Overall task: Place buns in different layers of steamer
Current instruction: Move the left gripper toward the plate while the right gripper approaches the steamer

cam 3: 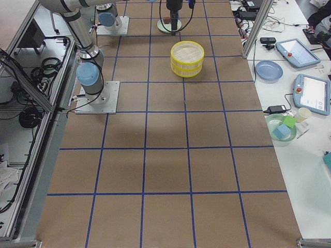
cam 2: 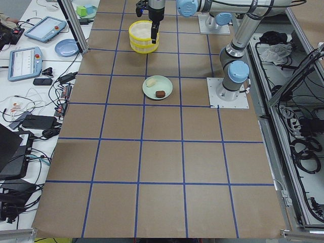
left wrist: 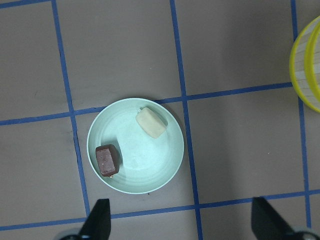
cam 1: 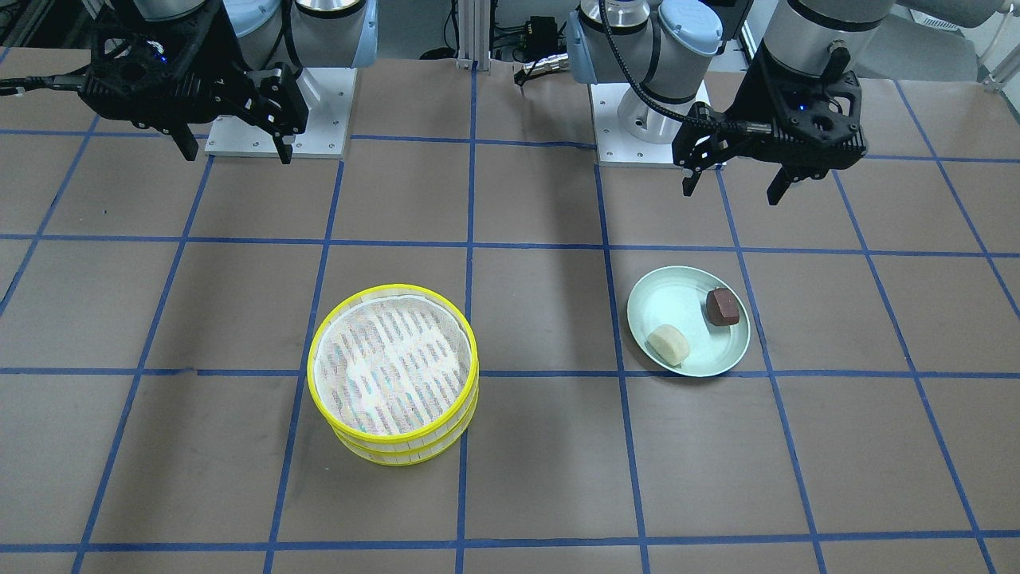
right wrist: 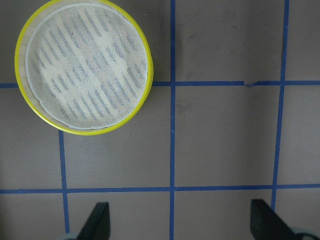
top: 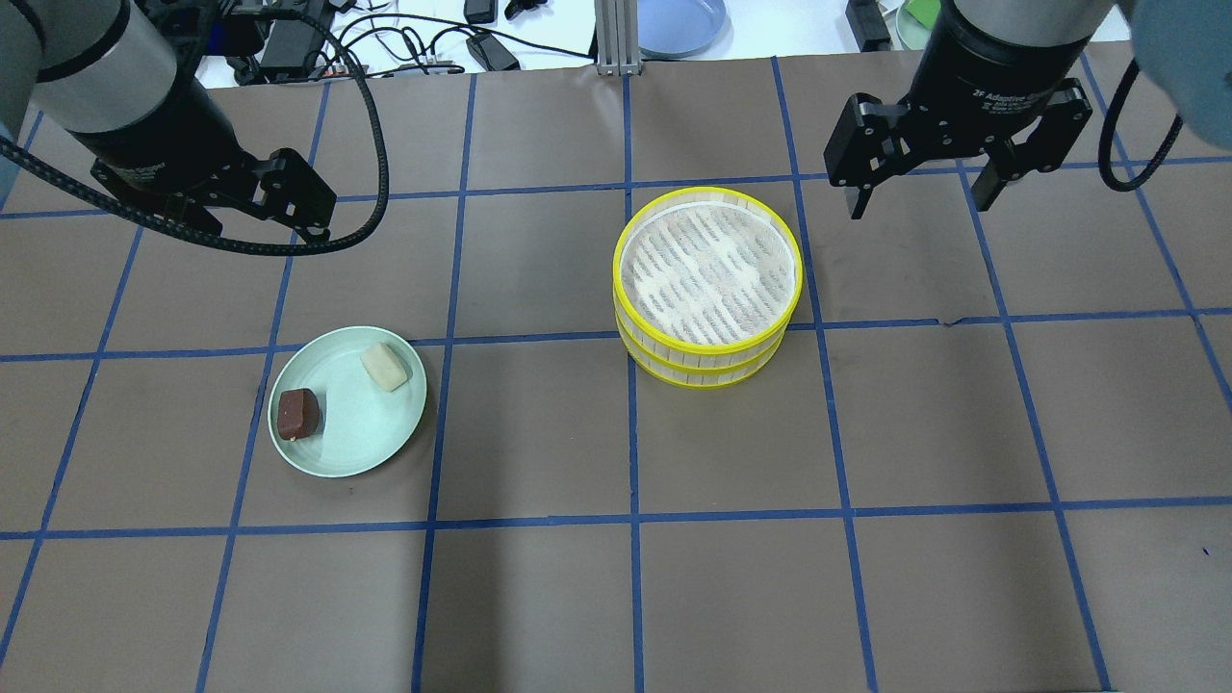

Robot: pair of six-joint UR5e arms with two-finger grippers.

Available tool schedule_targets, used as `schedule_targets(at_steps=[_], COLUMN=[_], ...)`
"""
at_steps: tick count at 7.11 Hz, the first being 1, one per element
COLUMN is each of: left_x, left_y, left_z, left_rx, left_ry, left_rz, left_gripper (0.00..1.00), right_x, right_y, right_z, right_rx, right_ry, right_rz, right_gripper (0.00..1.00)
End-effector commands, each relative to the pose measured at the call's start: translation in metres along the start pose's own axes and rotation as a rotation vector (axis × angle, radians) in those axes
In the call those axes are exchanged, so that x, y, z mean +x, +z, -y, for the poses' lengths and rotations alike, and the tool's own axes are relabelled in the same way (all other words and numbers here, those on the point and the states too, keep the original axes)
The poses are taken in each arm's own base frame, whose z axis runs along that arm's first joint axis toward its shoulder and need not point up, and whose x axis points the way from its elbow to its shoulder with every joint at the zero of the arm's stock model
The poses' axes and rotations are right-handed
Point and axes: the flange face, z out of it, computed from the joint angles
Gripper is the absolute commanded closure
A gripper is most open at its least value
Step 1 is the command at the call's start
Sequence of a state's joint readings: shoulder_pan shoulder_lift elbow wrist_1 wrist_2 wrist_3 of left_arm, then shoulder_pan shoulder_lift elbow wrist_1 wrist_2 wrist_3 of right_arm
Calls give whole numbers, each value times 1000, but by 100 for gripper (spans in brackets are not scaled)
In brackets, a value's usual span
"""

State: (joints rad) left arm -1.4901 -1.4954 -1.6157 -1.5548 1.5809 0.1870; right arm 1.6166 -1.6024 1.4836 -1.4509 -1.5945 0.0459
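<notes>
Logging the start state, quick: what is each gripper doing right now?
Left gripper: open, jaws spread, holding nothing.
Right gripper: open, jaws spread, holding nothing.

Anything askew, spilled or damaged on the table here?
Nothing serious. The cream bun and the brown bun lie apart on the green plate, and the steamer trays sit stacked, the top one empty. Only flaw: the blue tape line is slightly nicked on the steamer's right-arm side.

A brown table top (top: 539, 597), ruled into squares by blue tape lines (top: 633, 452), fills the overhead view. In the exterior left view, a white bench (cam 2: 46, 46) along the left edge holds teach pendants (cam 2: 24, 63), a blue plate (cam 2: 67, 47) and black cables (cam 2: 62, 91).
</notes>
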Motion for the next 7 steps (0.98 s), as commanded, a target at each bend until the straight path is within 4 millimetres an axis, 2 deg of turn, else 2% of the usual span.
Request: schedule_targets(at_steps=[1,2,4,6,7], left_x=[-4,-20,-24,-26,-29], left_y=[12,21,58,107,129], left_z=[0,5,27,39,41], left_rx=[-18,-35,-53,-146,-189], left_ry=[-11,-47,-69,-215,-230], left_rz=[-4,-15,-59,-70,-74], left_gripper=[0,0,0,0,0], right_x=[2,2,1,0,0], right_y=[9,10,11,12,12], right_z=[-2,-7,-9,-9,-9], right_rx=[-20,-22,-23,-21,-19], right_ry=[1,-7,-5,-2,-1], right_rz=[-5,-9,-13,-11,-8], right_gripper=[0,0,0,0,0])
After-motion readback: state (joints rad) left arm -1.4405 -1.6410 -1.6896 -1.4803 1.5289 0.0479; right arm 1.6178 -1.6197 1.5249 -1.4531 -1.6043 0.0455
